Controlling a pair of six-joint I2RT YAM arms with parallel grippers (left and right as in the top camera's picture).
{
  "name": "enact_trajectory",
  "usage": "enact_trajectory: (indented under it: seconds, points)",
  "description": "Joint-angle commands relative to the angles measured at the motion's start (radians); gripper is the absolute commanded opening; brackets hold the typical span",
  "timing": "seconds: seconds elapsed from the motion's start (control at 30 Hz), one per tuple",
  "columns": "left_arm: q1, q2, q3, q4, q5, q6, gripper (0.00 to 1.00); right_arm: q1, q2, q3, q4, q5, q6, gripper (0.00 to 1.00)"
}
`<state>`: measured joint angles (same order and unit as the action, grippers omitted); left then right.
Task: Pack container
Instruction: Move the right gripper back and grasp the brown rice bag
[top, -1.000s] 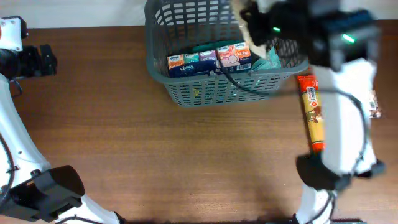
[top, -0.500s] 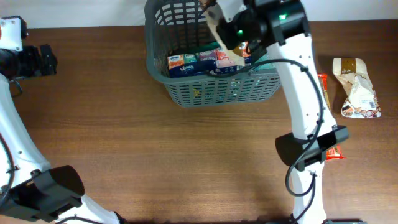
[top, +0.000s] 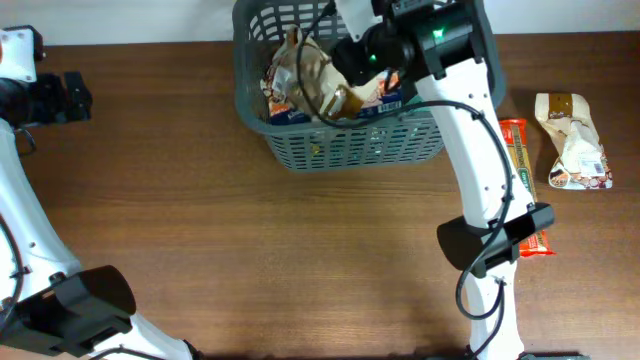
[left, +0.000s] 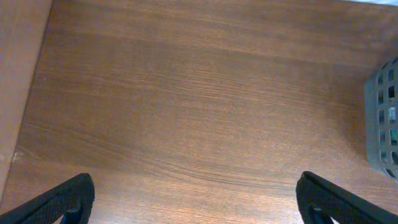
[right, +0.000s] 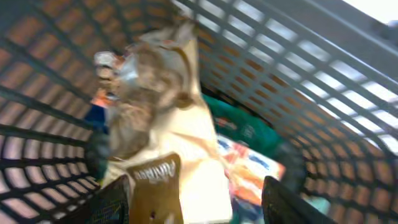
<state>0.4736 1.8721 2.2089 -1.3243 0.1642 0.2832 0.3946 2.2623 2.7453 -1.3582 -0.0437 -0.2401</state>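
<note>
The container (top: 340, 150) is a dark grey slotted basket at the table's far middle. My right gripper (top: 347, 72) hangs inside it. Its jaws stand apart in the right wrist view (right: 199, 202). A brown and cream packet (top: 305, 75) lies tilted in the basket's left part, on the tissue packs (top: 388, 96). Its near end (right: 168, 124) sits between my spread fingers, close to the left finger (right: 115, 202). My left gripper (top: 75, 95) is far left, open over bare wood (left: 196, 205), and the basket's corner (left: 382, 118) shows at the right.
To the right of the basket an orange-red packet (top: 520, 170) and a brown and cream bag (top: 572, 140) lie on the table. A green pack (right: 242, 127) and a colourful tissue pack (right: 249, 168) lie on the basket floor. The right arm crosses the basket's right side.
The right arm swung left over the basket with the brown and cream packet. Its jaws have opened, and the packet now lies in the basket's left part. The left arm stayed still.
</note>
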Motion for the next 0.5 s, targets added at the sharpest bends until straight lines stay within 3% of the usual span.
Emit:
enact_trajectory:
  seconds: [0.0, 0.13, 0.27, 0.4, 0.47]
  points:
    - [0.003, -0.015, -0.004, 0.000, 0.003, -0.014, 0.99, -0.027, -0.138, 0.034, -0.008, 0.116, 0.013, 0.66]
    - [0.003, -0.015, -0.004, 0.000, 0.003, -0.014, 0.99, -0.087, -0.257, 0.031, -0.044, 0.181, 0.021, 0.65]
    - [0.003, -0.015, -0.004, 0.000, 0.003, -0.014, 0.99, -0.237, -0.396, -0.036, -0.051, 0.180, 0.106, 0.63]
    - [0.003, -0.015, -0.004, 0.000, 0.003, -0.014, 0.99, -0.462, -0.532, -0.243, 0.000, 0.164, 0.188, 0.63]
    - [0.003, -0.015, -0.004, 0.000, 0.003, -0.014, 0.99, -0.595, -0.587, -0.397, 0.048, 0.093, 0.230, 0.69]
